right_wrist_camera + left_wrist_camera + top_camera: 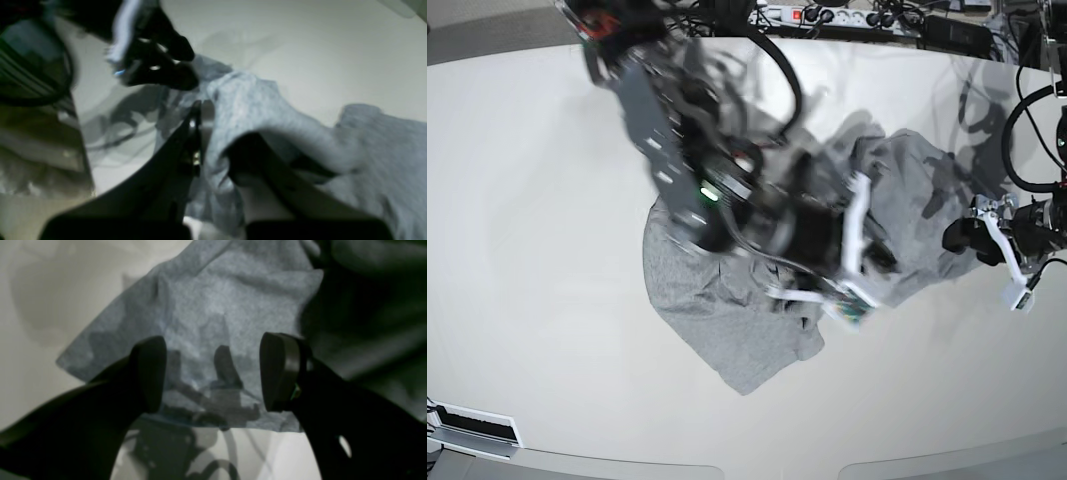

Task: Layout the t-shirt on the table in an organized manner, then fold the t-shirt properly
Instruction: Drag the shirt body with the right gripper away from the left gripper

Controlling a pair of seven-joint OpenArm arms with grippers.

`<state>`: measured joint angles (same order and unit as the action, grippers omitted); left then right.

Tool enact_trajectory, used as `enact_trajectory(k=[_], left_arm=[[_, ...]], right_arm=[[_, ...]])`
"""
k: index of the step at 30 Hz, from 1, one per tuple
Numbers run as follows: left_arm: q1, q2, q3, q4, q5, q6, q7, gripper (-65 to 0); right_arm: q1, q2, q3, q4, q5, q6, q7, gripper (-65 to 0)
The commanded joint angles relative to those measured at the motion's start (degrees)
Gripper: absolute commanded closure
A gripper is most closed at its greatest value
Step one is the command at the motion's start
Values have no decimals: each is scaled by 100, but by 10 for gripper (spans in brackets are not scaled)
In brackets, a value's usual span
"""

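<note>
T-shirt: the grey t-shirt (727,330) is seen crumpled on the white table (537,200), roughly at the middle of the base view, one part raised in a bunch and the rest spread low toward the near edge. No lettering can be made out in any view.

Right gripper: the right gripper (213,133) is pressed together on a bunched fold of the t-shirt (253,106), the cloth draped over and between the dark fingers (190,133). In the base view this gripper (852,265) is smeared by motion blur, and its fingertips are hidden by the arm and the fabric.

Left gripper: the left gripper (213,373) is held with its jaws spread wide, nothing between them. Its pads (150,373) hang well above an edge of the t-shirt (217,306); the cloth is not touched. In the base view it (962,238) is seen at the right rim of the fabric.

Hidden or unclear: much of the shirt's middle is covered by the right arm in the base view. The upper right of the left wrist view is dark and unreadable. Both wrist views are blurred, so hems and sleeves cannot be told apart.

Background: cables and a power strip (827,15) lie beyond the far table edge, partly cut off by the frame.
</note>
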<state>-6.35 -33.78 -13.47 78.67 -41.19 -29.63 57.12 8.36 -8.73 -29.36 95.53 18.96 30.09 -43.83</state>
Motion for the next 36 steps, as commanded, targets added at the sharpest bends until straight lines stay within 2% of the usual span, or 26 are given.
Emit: enact_trajectory(k=[1, 4, 5, 7, 9, 10, 11, 14, 15, 17, 20, 23, 26, 28, 33, 36], left_arm=[[-101, -118, -44, 83, -92, -26, -90, -430], [-101, -136, -44, 83, -94, -42, -90, -430], [-101, -146, -44, 83, -103, -42, -87, -430], [-101, -168, -46, 83, -249, -46, -68, -430], [-101, -164, -48, 83, -533, -208, 4, -430], [-101, -160, -48, 83, -721, -319, 50, -430], [-101, -162, -48, 83, -920, -411, 125, -430], [-116, -160, -48, 83, -1646, -942, 442, -430], [-114, -162, -48, 85, -1941, -1037, 590, -430], [-107, -157, -48, 85, -2564, -1037, 920, -430], [-92, -114, -48, 83, -3195, -1037, 1279, -430], [-66, 20, -48, 83, -3233, -1037, 1327, -430], [-28, 247, -46, 83, -3034, -1037, 1325, -430], [42, 407, -44, 83, -2813, -1037, 1325, -430], [127, 638, -44, 83, -2505, -1037, 1272, -430], [127, 632, -44, 83, -2507, -1037, 1233, -430]], right_arm=[[343, -27, 11, -208, -46, -26, 105, 0], [1047, -27, -133, -1040, -85, -472, 254, -4], [1241, -27, -160, -1270, -127, -623, 271, -55], [1543, -27, -181, -1641, -125, -726, 293, -238], [1759, -27, -181, -1882, -125, -782, 341, -434], [1847, -27, -181, -1963, -125, -811, 334, -495], [1928, -27, -177, -2006, -127, -828, 304, -521], [2107, -27, -162, -2015, -358, -975, -90, -523], [2173, -27, -142, -2015, -487, -1054, -227, -523], [2212, -27, -2, -1956, -619, -997, -361, -522], [2074, -27, 345, -1646, -352, -627, -662, -519], [1779, -27, 741, -1390, 212, -138, -1185, -469], [1362, 157, 1029, -1314, 522, 393, -1497, -394], [1027, 393, 1071, -1318, 380, 461, -1355, -372], [356, 1027, 1071, -1318, -426, -151, -225, -377], [131, 1178, 1069, -1320, -422, -212, -46, -377]])
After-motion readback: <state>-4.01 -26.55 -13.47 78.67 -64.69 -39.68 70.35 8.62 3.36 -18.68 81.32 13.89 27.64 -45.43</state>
